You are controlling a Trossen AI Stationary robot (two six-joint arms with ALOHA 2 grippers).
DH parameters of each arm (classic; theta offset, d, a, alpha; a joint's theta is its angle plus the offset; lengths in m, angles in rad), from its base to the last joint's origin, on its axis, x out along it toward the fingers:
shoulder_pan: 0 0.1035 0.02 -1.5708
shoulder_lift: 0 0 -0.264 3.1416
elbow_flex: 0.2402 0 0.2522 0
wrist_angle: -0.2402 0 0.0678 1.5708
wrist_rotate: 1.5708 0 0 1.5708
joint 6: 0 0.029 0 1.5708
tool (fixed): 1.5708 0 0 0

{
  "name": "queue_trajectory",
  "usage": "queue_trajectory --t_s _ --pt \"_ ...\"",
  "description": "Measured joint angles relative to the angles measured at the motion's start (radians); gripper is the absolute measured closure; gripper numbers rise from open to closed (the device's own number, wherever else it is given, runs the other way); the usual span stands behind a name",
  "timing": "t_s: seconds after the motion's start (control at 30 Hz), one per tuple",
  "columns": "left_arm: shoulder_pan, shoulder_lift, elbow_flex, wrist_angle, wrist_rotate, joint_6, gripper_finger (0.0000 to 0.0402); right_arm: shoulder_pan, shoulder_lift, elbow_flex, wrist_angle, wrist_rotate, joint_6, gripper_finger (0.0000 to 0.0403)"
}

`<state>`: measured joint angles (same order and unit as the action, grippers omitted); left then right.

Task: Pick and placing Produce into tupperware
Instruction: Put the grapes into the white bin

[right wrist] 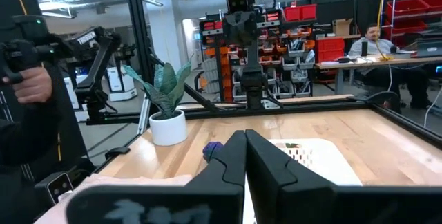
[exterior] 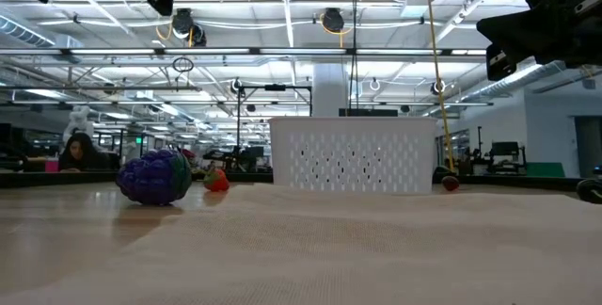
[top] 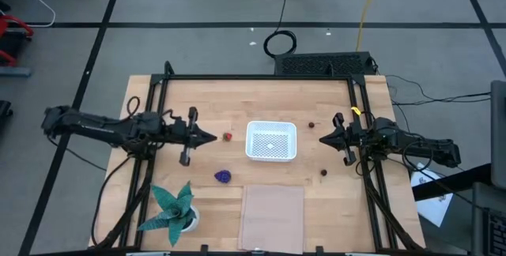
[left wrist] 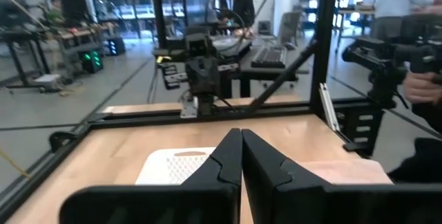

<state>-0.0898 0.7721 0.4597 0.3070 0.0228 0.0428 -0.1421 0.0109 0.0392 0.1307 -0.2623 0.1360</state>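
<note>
From the high view we see the white tupperware (top: 271, 141) sitting near the middle of the wooden surface (top: 205, 98), and we take it as our landmark. The left gripper (top: 212, 137) hangs on the tupperware's left, its jaws pressed together on nothing, with the small red piece (top: 228, 137) between its tip and the tupperware wall. The right gripper (top: 323, 138) points at the tupperware from the opposite side, jaws likewise closed and empty. The purple lump (top: 224, 177) lies on the near-left side of the tupperware, one dark ball (top: 311, 126) sits just off its far-right corner, and another dark ball (top: 323, 172) rests off its near-right corner. A flat pinkish sheet (top: 272, 216) lies just in front of the tupperware, and a teal potted plant (top: 174, 211) stands well to the left of that sheet. In the low view we see the tupperware (exterior: 353, 155) standing empty on the surface, the purple lump (exterior: 154, 178) and the red piece (exterior: 216, 181) to its left, and a dark ball (exterior: 451, 184) close by its right wall. In the left wrist view the closed jaws point over the tupperware (left wrist: 176, 165) toward the other arm beyond it. In the right wrist view the shut jaws cover part of the tupperware (right wrist: 314, 160), with the purple lump (right wrist: 212, 150) and the potted plant (right wrist: 168, 106) beyond it.
</note>
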Motion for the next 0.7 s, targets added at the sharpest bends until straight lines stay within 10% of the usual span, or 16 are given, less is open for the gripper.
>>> queue_trajectory --t_s 0.7 --pt "-0.109 0.171 0.310 -0.180 -0.016 0.058 0.0392 0.000 0.000 0.000 0.016 0.000 0.001 0.0403"
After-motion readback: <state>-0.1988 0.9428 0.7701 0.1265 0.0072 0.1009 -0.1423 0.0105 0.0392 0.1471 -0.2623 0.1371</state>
